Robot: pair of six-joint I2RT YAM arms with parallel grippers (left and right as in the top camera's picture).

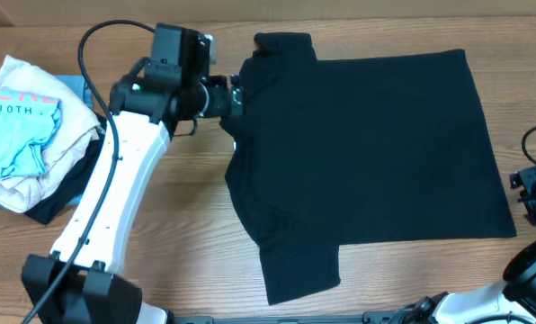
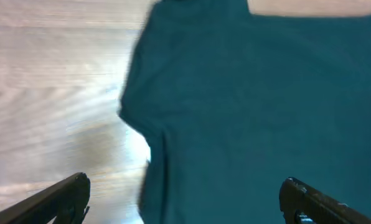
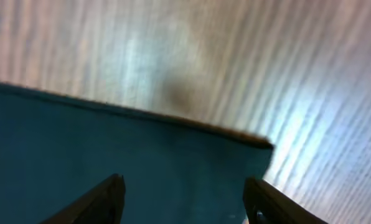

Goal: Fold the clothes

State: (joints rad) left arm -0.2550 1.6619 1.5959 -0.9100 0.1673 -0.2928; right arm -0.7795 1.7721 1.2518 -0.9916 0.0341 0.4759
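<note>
We look down on a wooden table (image 1: pixel 187 225), its light brown surface filling almost the whole overhead view, the grain running left to right. Along the top edge a thin seam sets off a narrow band (image 1: pixel 70 11) of the same colour; we cannot tell whether it is table or wall. The light falls evenly from above. In the left wrist view a white patch of glare (image 2: pixel 139 150) lies on the wood, and in the right wrist view bright streaks (image 3: pixel 316 124) follow the grain diagonally.
</note>
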